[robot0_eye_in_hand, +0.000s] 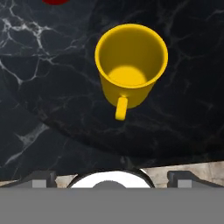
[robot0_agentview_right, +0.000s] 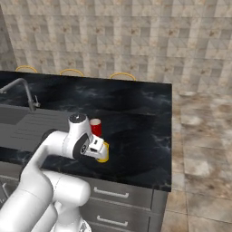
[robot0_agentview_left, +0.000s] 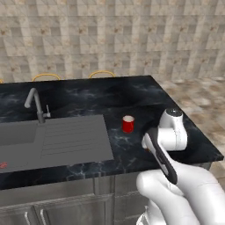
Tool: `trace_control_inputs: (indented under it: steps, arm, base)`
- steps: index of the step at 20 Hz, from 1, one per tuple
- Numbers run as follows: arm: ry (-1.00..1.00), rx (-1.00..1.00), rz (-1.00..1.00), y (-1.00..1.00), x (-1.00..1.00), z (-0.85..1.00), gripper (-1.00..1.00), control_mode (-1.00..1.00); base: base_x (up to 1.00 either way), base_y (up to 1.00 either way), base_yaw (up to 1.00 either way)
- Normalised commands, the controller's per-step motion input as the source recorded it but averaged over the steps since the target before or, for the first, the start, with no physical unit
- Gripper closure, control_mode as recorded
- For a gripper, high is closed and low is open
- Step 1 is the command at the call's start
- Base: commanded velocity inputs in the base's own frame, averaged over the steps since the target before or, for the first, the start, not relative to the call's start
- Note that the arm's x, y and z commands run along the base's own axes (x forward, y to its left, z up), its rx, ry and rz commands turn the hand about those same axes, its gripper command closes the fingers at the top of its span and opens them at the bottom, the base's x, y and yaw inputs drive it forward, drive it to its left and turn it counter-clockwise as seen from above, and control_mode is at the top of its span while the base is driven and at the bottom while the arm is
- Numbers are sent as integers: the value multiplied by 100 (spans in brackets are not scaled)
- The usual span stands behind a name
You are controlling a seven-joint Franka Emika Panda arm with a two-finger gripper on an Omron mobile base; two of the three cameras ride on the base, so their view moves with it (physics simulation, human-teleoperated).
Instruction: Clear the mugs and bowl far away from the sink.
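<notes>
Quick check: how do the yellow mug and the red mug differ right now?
The yellow mug sits near the counter's front edge, under the open gripper; the red mug stands farther back, closer to the sink. The yellow one's handle shows; the red one's doesn't. Both stand upright on the black counter.

yellow mug (robot0_agentview_right: 103, 152) mostly behind wrist, red mug (robot0_eye_in_hand: 55, 1) cropped (perhaps)

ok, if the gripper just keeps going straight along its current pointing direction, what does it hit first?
Most likely the yellow mug: it stands upright on the black counter ahead of the open gripper, handle toward the hand. Depth is unclear; a slightly lower line would meet the counter first.
</notes>
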Motion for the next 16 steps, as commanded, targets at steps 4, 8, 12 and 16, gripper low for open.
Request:
trace_control_inputs:
  steps: [4, 8, 12, 16]
  arm:
    - [0, 0, 0, 0, 27, -3, -100, -100]
    - [0, 0, 0, -3, 21, -6, -100, -100]
    - [0, 0, 0, -4, 8, -22, -100, -100]
    - [0, 0, 0, -11, 0, -34, -100, -100]
  base:
    - [0, 0, 0]
    - [0, 0, 0]
    - [0, 0, 0]
    - [0, 0, 0]
